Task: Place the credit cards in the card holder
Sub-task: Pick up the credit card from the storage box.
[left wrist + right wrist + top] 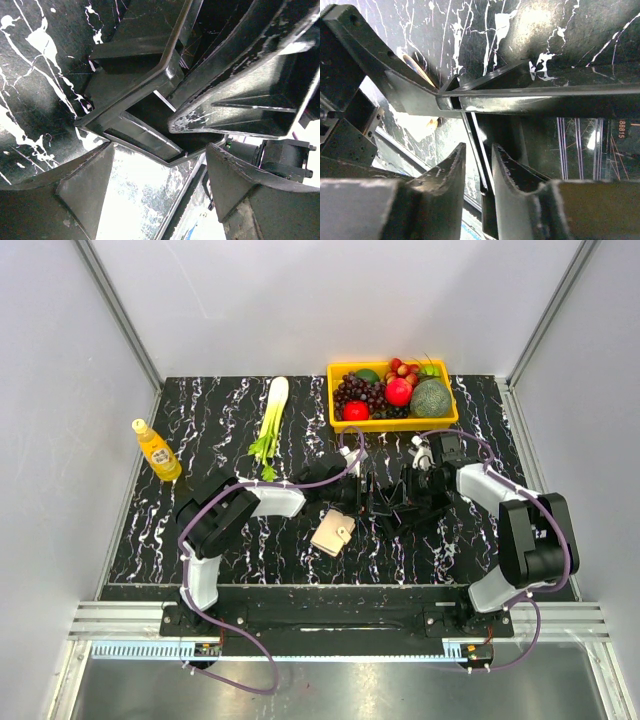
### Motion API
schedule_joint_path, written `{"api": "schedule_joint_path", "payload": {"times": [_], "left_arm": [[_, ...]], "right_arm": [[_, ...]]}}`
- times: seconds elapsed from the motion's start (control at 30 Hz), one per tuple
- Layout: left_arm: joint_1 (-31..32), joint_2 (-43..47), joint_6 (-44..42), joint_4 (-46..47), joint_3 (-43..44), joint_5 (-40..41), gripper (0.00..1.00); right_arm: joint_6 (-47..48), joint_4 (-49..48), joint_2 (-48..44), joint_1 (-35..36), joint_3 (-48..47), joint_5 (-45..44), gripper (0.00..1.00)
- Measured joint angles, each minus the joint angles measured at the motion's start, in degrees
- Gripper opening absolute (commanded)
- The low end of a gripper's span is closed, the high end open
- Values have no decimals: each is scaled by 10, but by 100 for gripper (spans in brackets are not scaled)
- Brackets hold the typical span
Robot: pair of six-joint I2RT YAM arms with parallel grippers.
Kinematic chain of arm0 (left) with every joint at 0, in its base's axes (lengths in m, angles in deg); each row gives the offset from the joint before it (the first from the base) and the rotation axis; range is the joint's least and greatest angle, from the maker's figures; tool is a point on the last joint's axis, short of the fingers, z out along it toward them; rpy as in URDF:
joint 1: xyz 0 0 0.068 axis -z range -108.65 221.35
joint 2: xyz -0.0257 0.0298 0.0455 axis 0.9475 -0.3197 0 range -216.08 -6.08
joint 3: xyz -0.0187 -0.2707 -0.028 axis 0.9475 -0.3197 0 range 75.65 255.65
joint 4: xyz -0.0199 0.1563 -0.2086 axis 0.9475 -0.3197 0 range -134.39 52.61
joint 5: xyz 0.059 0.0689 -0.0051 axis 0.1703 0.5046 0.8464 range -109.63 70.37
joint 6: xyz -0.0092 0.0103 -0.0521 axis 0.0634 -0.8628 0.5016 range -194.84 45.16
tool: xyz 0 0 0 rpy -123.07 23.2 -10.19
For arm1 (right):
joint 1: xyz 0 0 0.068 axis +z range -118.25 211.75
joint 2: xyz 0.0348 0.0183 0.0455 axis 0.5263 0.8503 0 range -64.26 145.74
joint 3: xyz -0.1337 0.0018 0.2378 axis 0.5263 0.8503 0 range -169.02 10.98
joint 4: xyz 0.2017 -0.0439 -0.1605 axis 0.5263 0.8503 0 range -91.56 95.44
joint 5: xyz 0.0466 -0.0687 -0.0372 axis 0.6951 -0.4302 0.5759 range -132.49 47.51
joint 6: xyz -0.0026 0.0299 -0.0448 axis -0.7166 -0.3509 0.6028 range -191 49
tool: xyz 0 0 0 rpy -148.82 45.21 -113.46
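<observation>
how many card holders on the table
1: the card holder lies near the front edge of the table, between the left arm and right arm. More may hide beneath them.

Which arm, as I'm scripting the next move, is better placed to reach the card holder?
Left, probably. The closed card holder lies close beside the left gripper, whose jaws stand wide; the right gripper is farther from it.

We view the table from high above and behind the left gripper and right gripper, far enough to frame the whole surface. Each wrist camera sits just behind its own fingers, looking along them at very close range. All views share the table patch between the two grippers.
</observation>
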Motion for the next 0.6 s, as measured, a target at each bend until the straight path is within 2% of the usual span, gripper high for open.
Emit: {"api": "schedule_joint_path", "payload": {"times": [0.07, 0.17, 0.27, 0.6], "left_arm": [[0, 0, 0, 2, 0, -1, 77], [0, 0, 0, 4, 0, -2, 77], [-2, 0, 0, 5, 0, -4, 77], [-7, 0, 0, 2, 8, -4, 77]], "right_arm": [[1, 0, 6, 0, 0, 2, 20], [2, 0, 12, 0, 0, 8, 12], [4, 0, 12, 0, -1, 12, 0], [6, 9, 11, 1, -7, 3, 1]]}}
